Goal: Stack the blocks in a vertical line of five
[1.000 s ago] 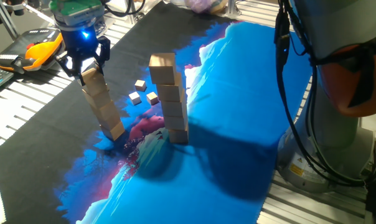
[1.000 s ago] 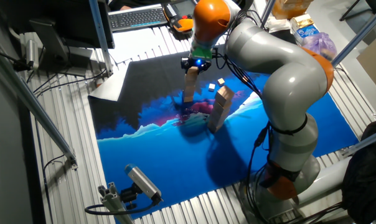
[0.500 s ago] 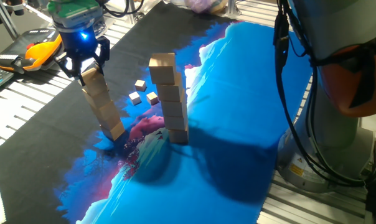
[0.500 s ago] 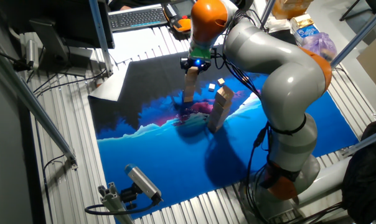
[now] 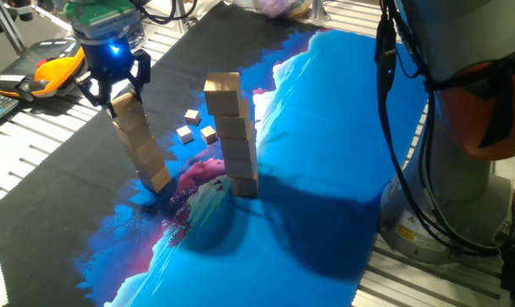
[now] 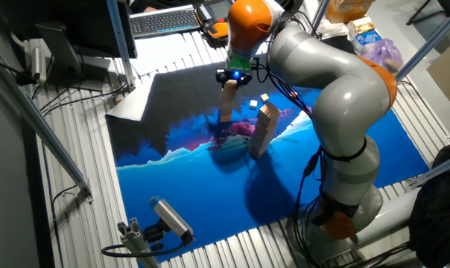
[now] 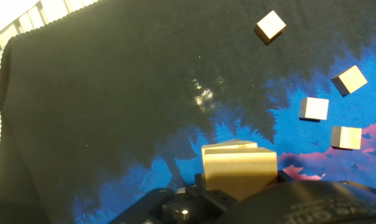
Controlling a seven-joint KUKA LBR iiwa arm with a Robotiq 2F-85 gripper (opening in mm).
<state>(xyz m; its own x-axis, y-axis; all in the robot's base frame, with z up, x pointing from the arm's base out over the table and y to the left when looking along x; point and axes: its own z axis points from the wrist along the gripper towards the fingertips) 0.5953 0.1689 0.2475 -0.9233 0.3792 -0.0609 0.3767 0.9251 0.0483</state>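
Blocks of pale wood stand in two columns on a cloth (image 5: 326, 170) printed in black, blue and pink, which covers a slatted table (image 5: 36, 153). One fixed view shows the left stack (image 5: 142, 145) leaning, its foot toward the camera and its top tilted back, with the gripper (image 5: 114, 85) at its upper end. The black fingers (image 5: 94, 86) flank the top block (image 5: 126, 106) on either side, and they look closed against it, though the contact itself is too small to confirm. A blue light glows on the hand just above the fingers. The right stack (image 5: 234, 136) stands nearly upright just beside it, with five wider blocks visible, their edges slightly out of line. Three small loose cubes (image 5: 193, 126) lie on the cloth between and behind the two columns. The other fixed view shows the orange and grey arm (image 6: 322, 74) arching over the table, the gripper (image 6: 234, 76) reaching down onto the thin stack (image 6: 226, 103), and the wider stack (image 6: 264, 130) near it. The hand view looks straight down: the top block (image 7: 239, 171) fills the lower middle of the picture against the hand's black body, and four small cubes (image 7: 315, 108) lie scattered well apart on the cloth (image 7: 113, 93) at the right.
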